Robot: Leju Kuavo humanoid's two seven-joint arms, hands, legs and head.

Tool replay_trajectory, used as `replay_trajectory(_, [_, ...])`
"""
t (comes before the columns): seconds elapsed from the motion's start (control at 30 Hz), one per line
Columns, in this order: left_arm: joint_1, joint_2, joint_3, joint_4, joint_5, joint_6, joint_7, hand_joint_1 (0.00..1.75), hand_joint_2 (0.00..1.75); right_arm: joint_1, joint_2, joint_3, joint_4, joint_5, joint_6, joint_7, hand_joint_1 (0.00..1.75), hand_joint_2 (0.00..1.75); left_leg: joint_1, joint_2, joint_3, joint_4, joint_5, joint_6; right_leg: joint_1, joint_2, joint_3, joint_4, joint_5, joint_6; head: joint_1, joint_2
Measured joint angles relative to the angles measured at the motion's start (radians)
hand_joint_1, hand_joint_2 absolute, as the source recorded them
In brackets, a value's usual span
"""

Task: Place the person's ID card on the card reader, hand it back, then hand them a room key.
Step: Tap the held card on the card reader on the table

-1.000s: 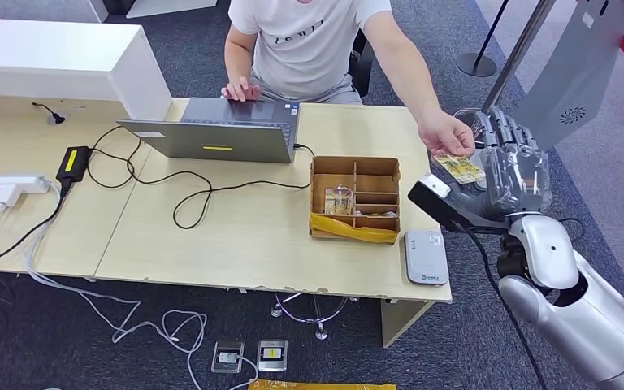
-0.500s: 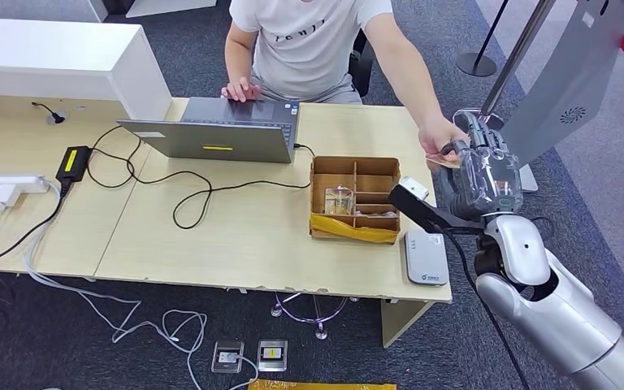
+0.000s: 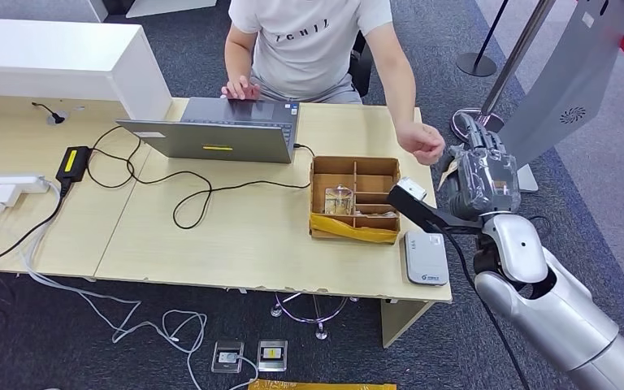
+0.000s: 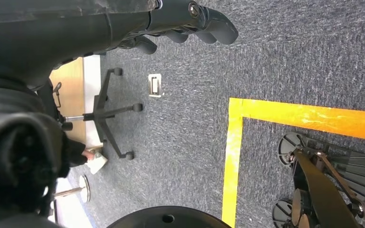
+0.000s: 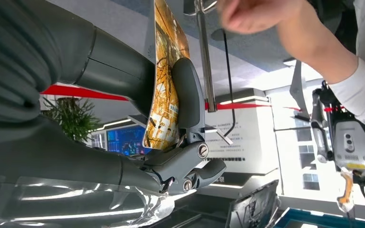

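Beside the desk (image 3: 211,236), my right hand (image 3: 481,175) pinches the ID card (image 5: 164,85); a loose thumb could drop it short of the card reader (image 3: 425,257).

Right arm (image 3: 552,309): glossy silver shells joined by dark joints, a black cable alongside. Right hand (image 3: 481,175): grey, wrapped in clear film; dark fingers (image 5: 187,95) fastened with silver screws.
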Motion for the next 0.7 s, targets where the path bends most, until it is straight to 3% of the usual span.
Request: replay_trajectory(0.7, [0.0, 0.005, -0.002, 0.0, -0.032, 0.002, -0.001, 0.0, 0.0, 0.144, 0.025, 0.002, 0.201, -0.069, -0.067, -0.056, 1.75, 1.75, 0.0, 0.001, 0.0, 0.0, 0.0, 0.0, 0.0, 0.001, 0.0, 0.0, 0.0, 0.0, 0.0, 0.0])
